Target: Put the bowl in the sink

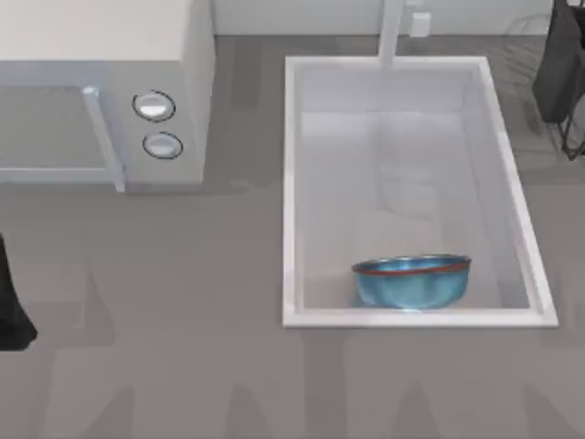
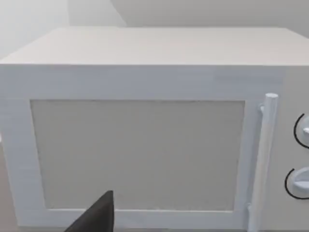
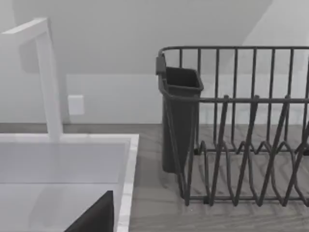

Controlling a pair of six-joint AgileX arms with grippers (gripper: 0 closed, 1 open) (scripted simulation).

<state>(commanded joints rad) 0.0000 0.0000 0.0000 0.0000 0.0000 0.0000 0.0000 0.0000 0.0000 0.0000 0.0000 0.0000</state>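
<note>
A blue bowl (image 1: 411, 280) sits inside the white sink (image 1: 291, 183), at the basin's six o'clock end, against its near wall. The left arm rests at the bench's (image 1: 183, 366) nine o'clock edge, the right arm out of the top view. Whether either gripper is open cannot be told.

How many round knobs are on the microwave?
2: upper knob and lower knob, stacked on the microwave front's right end, beside the door handle.

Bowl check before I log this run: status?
Bowl inside sink, near front wall. Left arm parked at table's left edge, right arm at far right. Nothing obstructing.
</note>
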